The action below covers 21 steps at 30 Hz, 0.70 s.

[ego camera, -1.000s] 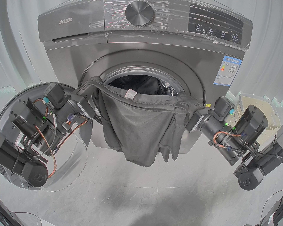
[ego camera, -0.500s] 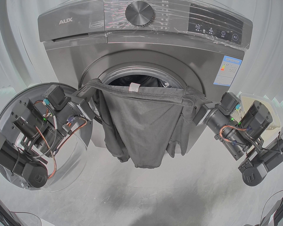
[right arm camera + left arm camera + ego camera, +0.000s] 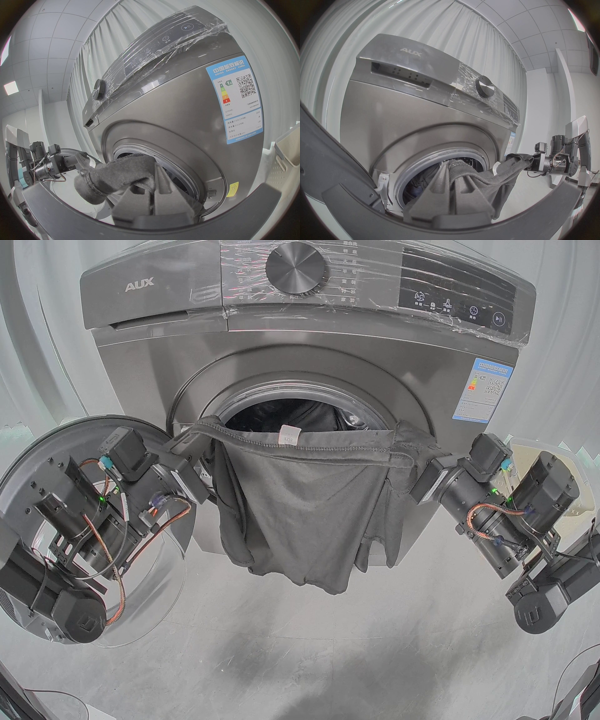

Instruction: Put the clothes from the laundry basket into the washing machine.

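A dark grey garment (image 3: pixel 306 502) hangs stretched in front of the washing machine's round opening (image 3: pixel 300 412). Its upper edge, with a small white tag (image 3: pixel 289 434), runs level across the lower part of the opening. My left gripper (image 3: pixel 203 430) is shut on the garment's left corner, my right gripper (image 3: pixel 415 449) on its right corner. The left wrist view has the cloth (image 3: pixel 487 181) pinched between its fingers (image 3: pixel 440 190). In the right wrist view the cloth (image 3: pixel 118 175) bunches over that gripper's fingers (image 3: pixel 165 193). More dark clothes (image 3: pixel 312 415) lie inside the drum.
The machine's glass door (image 3: pixel 87 527) stands swung open at the left, behind my left arm. A cream laundry basket (image 3: pixel 572 465) sits on the floor at the right, beside my right arm. Grey floor (image 3: pixel 312 646) lies below the hanging garment.
My right gripper has moved slightly to the right and pulled the garment a little straighter. The upper edge then sank slightly with my left gripper, and the hem has swung.
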Motion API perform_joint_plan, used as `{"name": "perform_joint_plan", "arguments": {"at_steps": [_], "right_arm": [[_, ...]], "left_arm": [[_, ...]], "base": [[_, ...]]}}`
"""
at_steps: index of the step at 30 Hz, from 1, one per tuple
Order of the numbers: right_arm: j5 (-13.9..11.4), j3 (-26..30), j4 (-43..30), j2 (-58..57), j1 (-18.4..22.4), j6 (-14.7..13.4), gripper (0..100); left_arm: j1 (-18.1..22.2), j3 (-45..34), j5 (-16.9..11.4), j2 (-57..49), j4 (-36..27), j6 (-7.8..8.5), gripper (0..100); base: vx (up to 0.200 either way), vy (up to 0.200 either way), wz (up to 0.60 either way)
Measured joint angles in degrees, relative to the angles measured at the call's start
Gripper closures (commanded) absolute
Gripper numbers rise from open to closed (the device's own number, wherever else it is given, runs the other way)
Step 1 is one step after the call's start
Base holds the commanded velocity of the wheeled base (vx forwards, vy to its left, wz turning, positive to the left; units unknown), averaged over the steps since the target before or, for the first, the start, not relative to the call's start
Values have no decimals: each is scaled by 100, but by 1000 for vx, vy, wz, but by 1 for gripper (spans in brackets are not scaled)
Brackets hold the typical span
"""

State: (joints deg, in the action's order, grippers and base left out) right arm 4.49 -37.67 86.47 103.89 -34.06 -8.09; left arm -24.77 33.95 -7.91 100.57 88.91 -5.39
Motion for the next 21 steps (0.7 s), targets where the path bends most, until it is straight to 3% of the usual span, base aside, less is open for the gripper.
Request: {"name": "perform_joint_plan", "arguments": {"at_steps": [11,21], "right_arm": [[0,324,-22,157,-299,-24,100],[7,986,16,503,-929,-50,100]], "left_arm": [[-577,-38,-18,524,5,35,100],[-841,146,-43,867,5,123,100]], "base": [[0,0,0],[0,0,0]]}}
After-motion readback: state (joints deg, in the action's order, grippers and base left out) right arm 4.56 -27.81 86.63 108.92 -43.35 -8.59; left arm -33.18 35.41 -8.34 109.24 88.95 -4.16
